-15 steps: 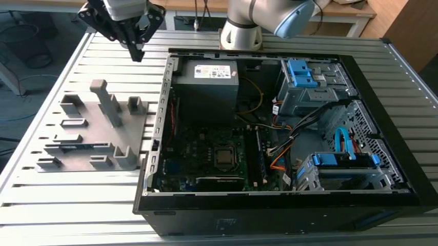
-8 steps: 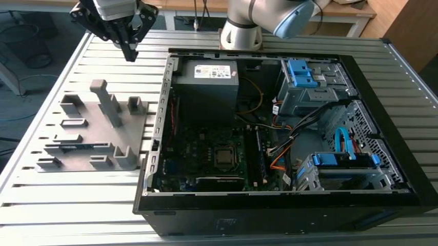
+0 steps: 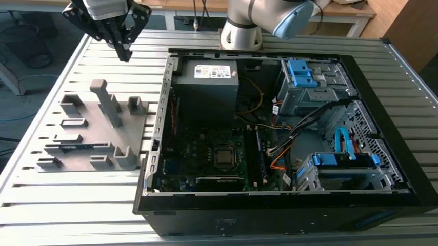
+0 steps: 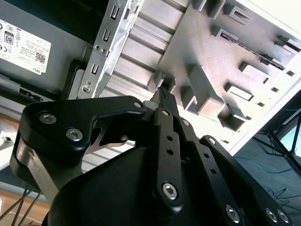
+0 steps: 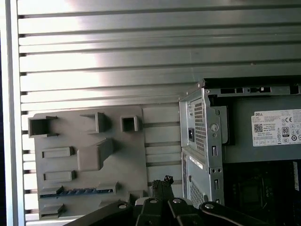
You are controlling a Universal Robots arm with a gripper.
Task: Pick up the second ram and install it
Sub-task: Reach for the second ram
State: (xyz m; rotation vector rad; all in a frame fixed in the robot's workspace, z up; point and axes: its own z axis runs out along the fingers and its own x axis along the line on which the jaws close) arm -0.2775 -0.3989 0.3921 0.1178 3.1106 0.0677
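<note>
I spot the second ram (image 5: 77,191) as a thin dark strip lying in the long slot of the grey fixture (image 5: 120,146), towards the fixture's near side in the exterior view. The fixture sits flat on the slatted bench (image 3: 68,205), just to the exterior view's left of the open computer case (image 3: 274,218). My pincer (image 3: 124,55) hangs in the air over the bench past the fixture's far end, well apart from the ram. In both wrist views its fingers (image 4: 165,101) are pressed together tip to tip, gripping nothing and touching nothing.
</note>
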